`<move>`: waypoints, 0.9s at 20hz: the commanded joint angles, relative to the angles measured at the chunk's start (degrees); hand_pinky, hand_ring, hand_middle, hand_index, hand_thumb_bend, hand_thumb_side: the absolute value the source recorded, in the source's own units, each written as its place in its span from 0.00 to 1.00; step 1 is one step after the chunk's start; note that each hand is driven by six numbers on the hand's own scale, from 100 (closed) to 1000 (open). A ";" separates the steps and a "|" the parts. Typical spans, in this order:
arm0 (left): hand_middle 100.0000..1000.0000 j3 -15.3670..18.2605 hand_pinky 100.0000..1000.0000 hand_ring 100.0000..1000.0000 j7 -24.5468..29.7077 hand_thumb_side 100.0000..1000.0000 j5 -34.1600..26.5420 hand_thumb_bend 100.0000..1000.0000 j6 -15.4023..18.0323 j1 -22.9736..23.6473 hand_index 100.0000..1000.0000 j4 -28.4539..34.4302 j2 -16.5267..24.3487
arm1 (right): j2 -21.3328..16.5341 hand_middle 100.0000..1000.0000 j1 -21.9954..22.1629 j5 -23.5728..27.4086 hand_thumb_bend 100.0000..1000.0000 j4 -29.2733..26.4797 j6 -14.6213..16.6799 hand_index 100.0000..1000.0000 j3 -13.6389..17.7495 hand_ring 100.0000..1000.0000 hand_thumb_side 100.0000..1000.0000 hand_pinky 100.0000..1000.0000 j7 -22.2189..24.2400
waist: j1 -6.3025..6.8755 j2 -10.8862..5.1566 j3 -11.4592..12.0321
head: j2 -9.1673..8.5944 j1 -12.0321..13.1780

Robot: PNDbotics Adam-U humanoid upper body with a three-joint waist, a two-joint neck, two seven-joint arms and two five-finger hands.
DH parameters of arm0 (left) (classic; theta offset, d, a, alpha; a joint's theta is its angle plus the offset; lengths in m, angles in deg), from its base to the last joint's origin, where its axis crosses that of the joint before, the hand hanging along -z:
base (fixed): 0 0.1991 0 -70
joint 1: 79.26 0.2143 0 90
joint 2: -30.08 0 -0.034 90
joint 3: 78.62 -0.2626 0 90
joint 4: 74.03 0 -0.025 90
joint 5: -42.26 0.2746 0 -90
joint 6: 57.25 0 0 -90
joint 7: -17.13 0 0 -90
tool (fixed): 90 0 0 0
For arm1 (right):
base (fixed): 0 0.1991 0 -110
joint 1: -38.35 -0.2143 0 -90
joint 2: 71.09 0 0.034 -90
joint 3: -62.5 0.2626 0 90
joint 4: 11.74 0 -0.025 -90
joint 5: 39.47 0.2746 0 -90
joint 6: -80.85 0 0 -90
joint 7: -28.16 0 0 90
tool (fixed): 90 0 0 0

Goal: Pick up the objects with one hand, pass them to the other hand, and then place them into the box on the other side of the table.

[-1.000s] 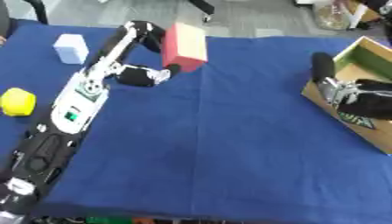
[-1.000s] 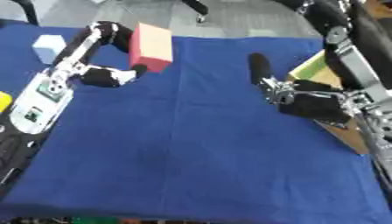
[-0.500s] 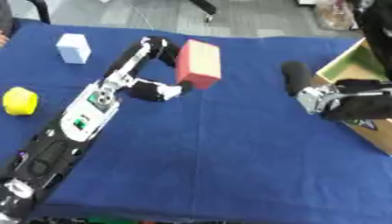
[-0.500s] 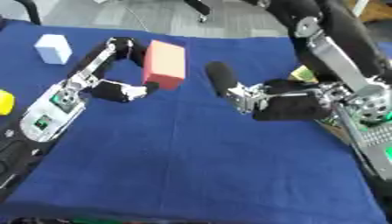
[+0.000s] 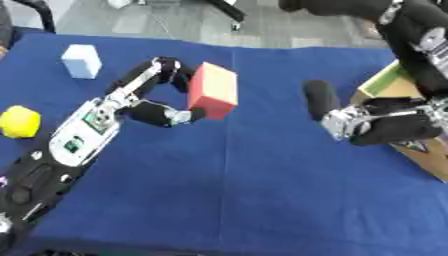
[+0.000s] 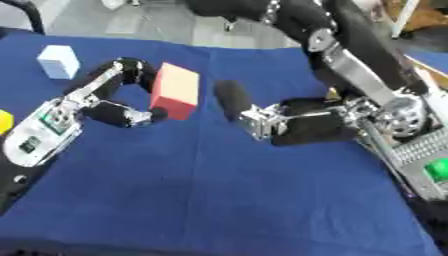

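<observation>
My left hand (image 5: 162,110) is curled round a red block (image 5: 213,91) and holds it above the blue cloth near the middle. To its right, my right hand (image 5: 350,117) reaches toward the block with fingers straight, a short gap between them. A white block (image 5: 81,61) sits at the far left and a yellow object (image 5: 19,121) lies at the left edge. The box (image 5: 385,85) with a green inside stands at the right edge, behind my right arm.
Blue cloth (image 5: 254,200) covers the table. A green thing (image 6: 436,169) shows at the right edge in the right eye view. Grey floor and chair legs lie beyond the far edge.
My left hand has kept the red block near the middle. My right hand has come left from the box toward the block.
</observation>
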 commanded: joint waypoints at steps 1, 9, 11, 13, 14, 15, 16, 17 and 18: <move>0.54 -0.54 0.61 0.52 0.42 0.20 -3.16 0.49 -0.30 -1.72 0.43 1.41 2.38 | -1.64 0.81 -1.32 -0.15 0.00 -1.16 0.29 0.89 -0.02 0.78 0.00 0.78 -0.79 | -0.12 0.40 0.26 | -1.17 -0.90; 0.54 -2.20 0.61 0.52 3.45 0.24 -38.70 0.52 -5.20 -4.96 0.44 5.81 7.26 | -1.56 0.79 -1.64 -2.60 0.00 -1.16 0.01 0.87 -1.61 0.77 0.00 0.78 0.43 | -0.27 0.75 0.47 | -1.87 -1.66; 0.53 -2.37 0.61 0.52 3.05 0.24 -41.81 0.52 -5.25 -5.42 0.43 6.75 7.14 | -1.52 0.79 -1.68 -3.12 0.00 -1.16 -0.03 0.87 -1.90 0.77 0.00 0.77 0.95 | -0.32 0.75 0.49 | -2.13 -1.88; 0.53 -2.66 0.61 0.52 2.41 0.24 -44.30 0.51 -4.90 -5.78 0.43 7.79 6.79 | -1.46 0.79 -1.65 -3.74 0.00 -1.16 -0.10 0.87 -2.03 0.77 0.00 0.77 1.45 | -0.34 0.75 0.53 | -2.35 -2.12; 0.53 -2.86 0.61 0.52 2.13 0.25 -45.27 0.52 -4.75 -6.00 0.43 8.33 6.56 | -1.43 0.79 -1.60 -4.10 0.00 -1.16 -0.15 0.87 -2.06 0.77 0.00 0.77 1.69 | -0.35 0.76 0.57 | -2.46 -2.26; 0.53 -3.06 0.61 0.52 1.85 0.25 -46.08 0.51 -4.67 -6.20 0.43 8.78 6.40 | -1.39 0.79 -1.55 -4.43 0.00 -1.16 -0.21 0.87 -2.09 0.77 0.00 0.77 1.91 | -0.34 0.76 0.60 | -2.53 -2.36; 0.53 -3.29 0.61 0.52 1.52 0.25 -46.85 0.52 -4.63 -6.44 0.43 9.19 6.20 | -1.31 0.79 -1.51 -4.82 0.00 -1.11 -0.26 0.87 -2.11 0.77 0.00 0.77 2.15 | -0.34 0.75 0.63 | -2.60 -2.44; 0.53 -3.53 0.61 0.52 1.16 0.25 -47.59 0.51 -4.62 -6.66 0.43 9.53 6.04 | -1.20 0.79 -1.47 -5.24 0.00 -0.99 -0.27 0.87 -2.12 0.77 0.00 0.77 2.35 | -0.33 0.75 0.65 | -2.66 -2.53; 0.53 -3.80 0.61 0.52 0.82 0.24 -48.33 0.50 -4.63 -6.82 0.43 9.83 5.89 | -1.05 0.79 -1.43 -5.72 0.00 -0.74 -0.22 0.87 -2.15 0.77 0.00 0.77 2.53 | -0.31 0.76 0.67 | -2.71 -2.63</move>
